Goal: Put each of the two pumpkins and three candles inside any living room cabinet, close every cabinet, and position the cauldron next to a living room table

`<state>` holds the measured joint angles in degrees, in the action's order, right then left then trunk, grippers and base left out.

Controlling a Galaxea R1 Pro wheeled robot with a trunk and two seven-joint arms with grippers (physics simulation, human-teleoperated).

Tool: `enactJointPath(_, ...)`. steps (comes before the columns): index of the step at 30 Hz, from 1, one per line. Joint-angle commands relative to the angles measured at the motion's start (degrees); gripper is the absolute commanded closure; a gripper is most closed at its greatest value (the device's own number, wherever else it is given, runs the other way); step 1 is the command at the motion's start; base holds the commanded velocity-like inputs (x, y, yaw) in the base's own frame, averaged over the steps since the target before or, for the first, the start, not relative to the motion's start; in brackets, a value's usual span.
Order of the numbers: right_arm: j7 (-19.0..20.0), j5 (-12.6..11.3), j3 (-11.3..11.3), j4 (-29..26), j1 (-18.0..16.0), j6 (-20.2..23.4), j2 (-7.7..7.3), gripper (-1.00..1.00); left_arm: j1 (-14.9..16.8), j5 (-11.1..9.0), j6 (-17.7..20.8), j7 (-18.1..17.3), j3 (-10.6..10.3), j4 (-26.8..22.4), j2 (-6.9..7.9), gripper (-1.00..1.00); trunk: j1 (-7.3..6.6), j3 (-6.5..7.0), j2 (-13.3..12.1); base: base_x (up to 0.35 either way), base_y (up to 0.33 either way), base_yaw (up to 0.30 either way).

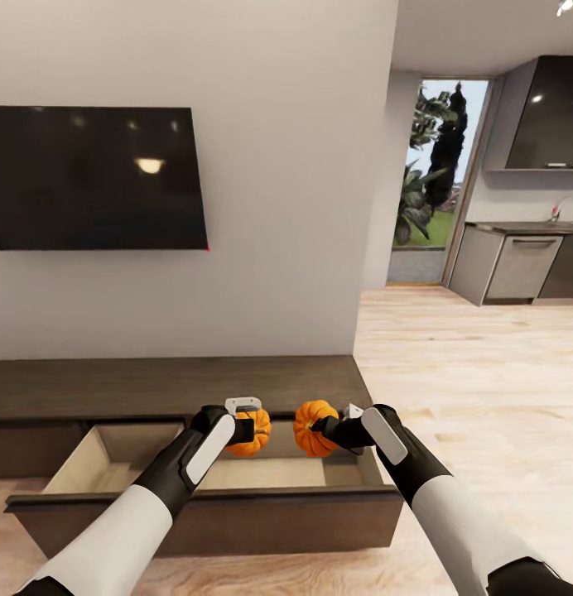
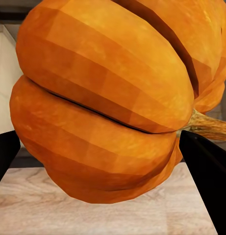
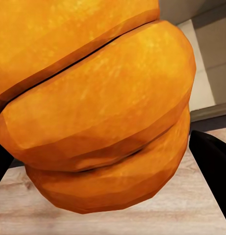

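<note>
Above the cabinet's open drawer (image 1: 113, 463), each arm's fingers (image 1: 243, 430) (image 1: 332, 430) clamp one of the pumpkins (image 1: 252, 432) (image 1: 313, 427).

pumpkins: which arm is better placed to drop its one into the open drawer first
Either, slightly the left. The left tool holds its pumpkin over the middle of the open drawer, clear of the walls. The right tool holds its pumpkin nearer the drawer's right wall.
</note>
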<state>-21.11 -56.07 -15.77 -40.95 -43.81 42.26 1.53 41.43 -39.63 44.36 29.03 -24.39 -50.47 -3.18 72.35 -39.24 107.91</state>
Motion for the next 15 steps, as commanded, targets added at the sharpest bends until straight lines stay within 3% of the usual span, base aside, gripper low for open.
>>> enactJointPath(1,-0.79,-0.87,-0.14,-0.09,-0.05,-0.08,-0.03,1.00,0.05,-0.55,0.03,0.59,-0.13,-0.07,0.02,1.00,0.22,-0.24,0.45,0.000,0.000,0.000)
enactJointPath(15,-0.78,-0.88,-0.14,-0.10,-0.05,-0.08,0.04,1.00,0.05,-0.54,-0.02,0.59,-0.15,-0.28,-0.02,1.00,3.29,-2.75,6.06,0.000,0.000,0.000)
